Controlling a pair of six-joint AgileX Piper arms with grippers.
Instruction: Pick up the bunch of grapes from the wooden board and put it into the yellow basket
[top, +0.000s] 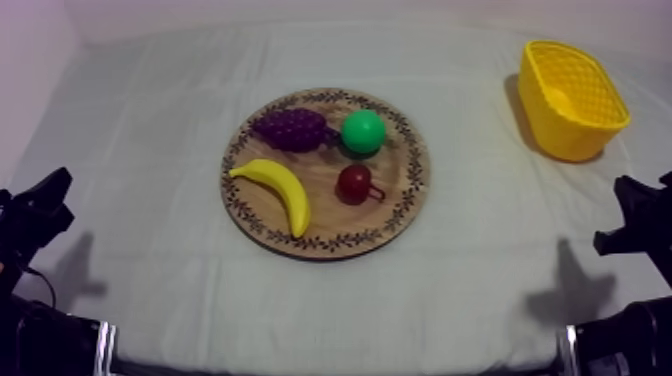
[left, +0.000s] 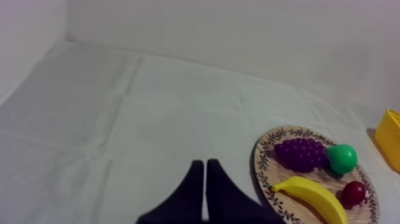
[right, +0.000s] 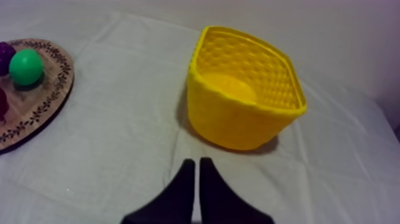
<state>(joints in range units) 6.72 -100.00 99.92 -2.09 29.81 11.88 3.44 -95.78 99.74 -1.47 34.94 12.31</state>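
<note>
Black fingers (left: 193, 186) of my left gripper (left: 205, 161) lie pressed together as a narrow wedge with nothing between them, over the cloth (top: 480, 290) near the rim of the wooden board (top: 330, 218); my right gripper (right: 197, 159) is likewise closed on nothing, its two fingers lying together over the cloth, with the board well off to one side of it and the yellow basket (top: 560, 132) straight ahead; from above, both arms sit low at the near edge of the table, one at each side of the board and well apart from it; the bunch of grapes (top: 293, 128), dark purple, lies on the board, on its far part toward my left arm, touched by neither gripper; just beside the grapes, on the far part toward my right arm, sits a green round fruit (top: 363, 131); the banana (top: 278, 190) lies on the near left part of the board, curving from near the grapes toward the near rim; the small red fruit (top: 354, 184) lies near the board's middle, between the banana and the green round fruit, its short stem pointing toward my right arm's side; the basket stands upright on the cloth well apart from the board, beyond it and toward my right arm's side, its mouth facing upward.
</note>
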